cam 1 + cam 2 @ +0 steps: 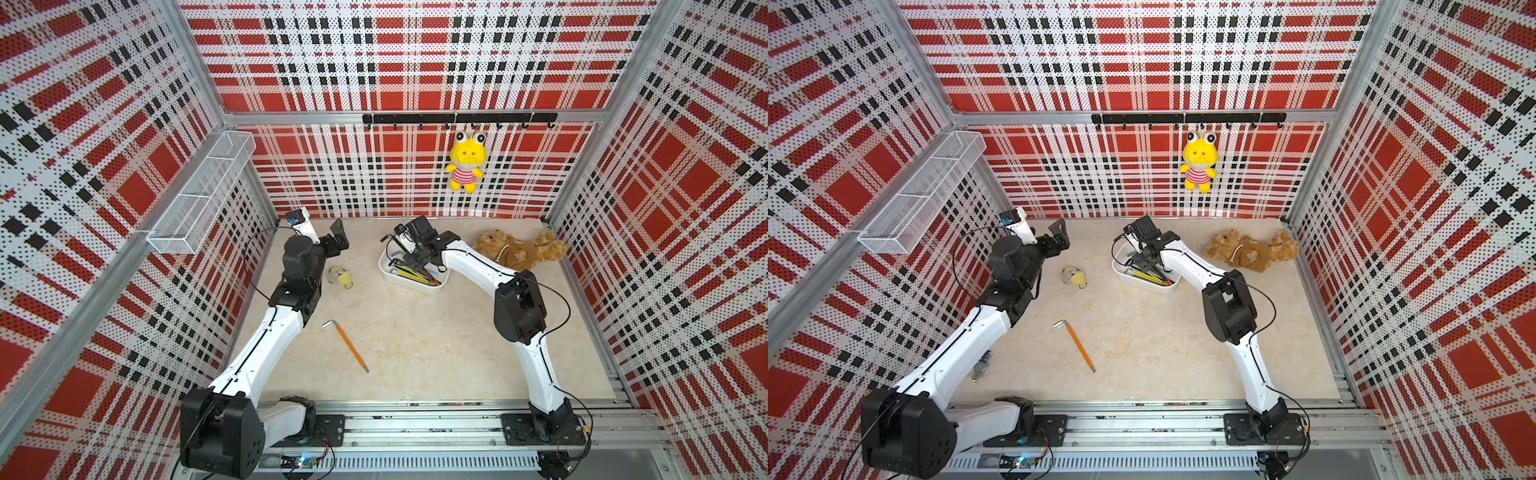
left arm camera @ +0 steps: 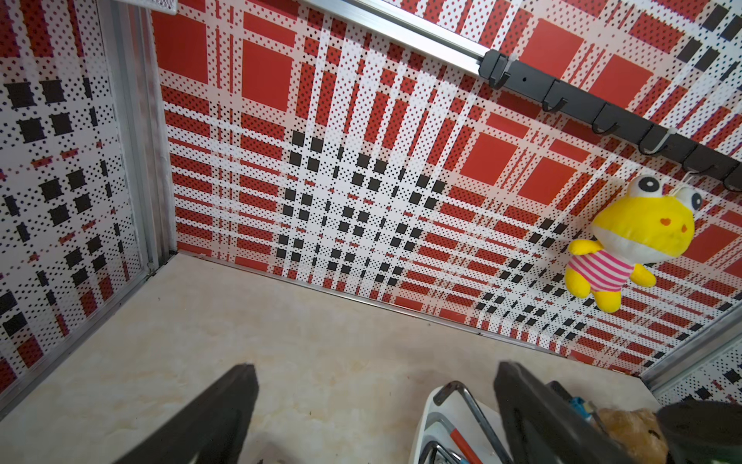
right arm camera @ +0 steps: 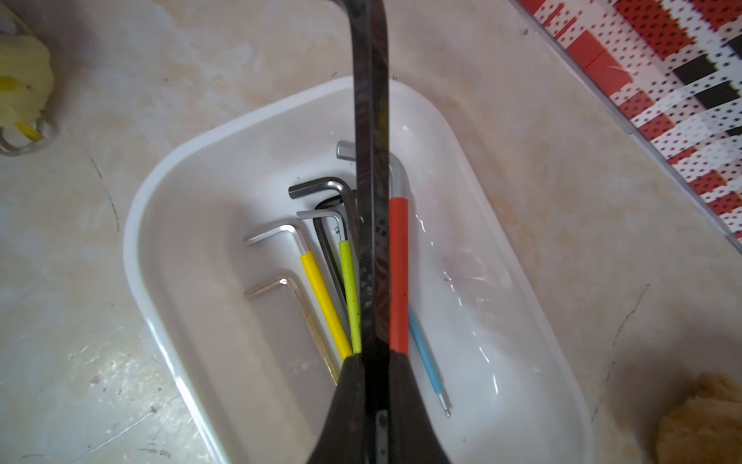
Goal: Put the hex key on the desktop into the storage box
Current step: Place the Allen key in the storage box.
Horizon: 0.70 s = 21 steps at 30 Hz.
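Above the storage box [image 3: 168,225], right pincer [image 3: 375,355] grips hex key [image 3: 371,120].

**Right wrist view:** the black key [image 3: 371,160], clamped in the right gripper [image 3: 375,355], is blurred, runs out of frame, and masks part of the red key [image 3: 398,273]. The fingers [image 3: 403,397] hide one end each of the yellow key [image 3: 321,297] and green key [image 3: 349,289]. Frame edges crop the box [image 3: 160,225], bear [image 3: 702,426] and a blurred plush [image 3: 24,80].

**Both top views:** the right arm [image 1: 461,257] covers the gripper's tips and mid-box.

**Left wrist view:** left gripper [image 2: 375,367] fingers [image 2: 225,418] cropped.

Metal item [image 1: 980,368] by the left arm [image 1: 967,345]: too small to identify.
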### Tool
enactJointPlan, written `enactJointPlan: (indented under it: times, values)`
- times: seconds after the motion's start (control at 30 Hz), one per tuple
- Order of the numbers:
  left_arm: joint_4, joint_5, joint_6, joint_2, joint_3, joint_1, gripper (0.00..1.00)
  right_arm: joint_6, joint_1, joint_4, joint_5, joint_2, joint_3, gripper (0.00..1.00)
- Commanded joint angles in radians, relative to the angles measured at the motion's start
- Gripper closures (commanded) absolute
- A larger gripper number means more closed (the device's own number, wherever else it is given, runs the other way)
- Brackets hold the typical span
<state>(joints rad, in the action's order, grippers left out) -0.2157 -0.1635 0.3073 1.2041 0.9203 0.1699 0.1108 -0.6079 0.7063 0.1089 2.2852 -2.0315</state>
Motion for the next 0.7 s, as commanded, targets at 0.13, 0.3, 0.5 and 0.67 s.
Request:
enactJointPlan:
  times: [0.13,0.3,0.5,0.67]
  values:
    - [-0.004,-0.009,-0.016,-0.005,0.008,0.003,0.01,-0.022,0.023,0.03,-0.012,0.033,-0.038,1.0]
    - [-0.006,-0.003,-0.014,0.001,0.01,0.001,0.01,-0.035,0.038,0.03,-0.024,0.042,-0.019,1.0]
    - [-0.006,-0.006,-0.014,-0.001,0.009,0.0,0.01,-0.041,0.042,0.053,-0.028,0.081,-0.045,1.0]
    - [-0.005,-0.007,-0.016,-0.002,0.01,0.001,0.01,-0.046,0.043,0.067,-0.028,0.111,-0.062,1.0]
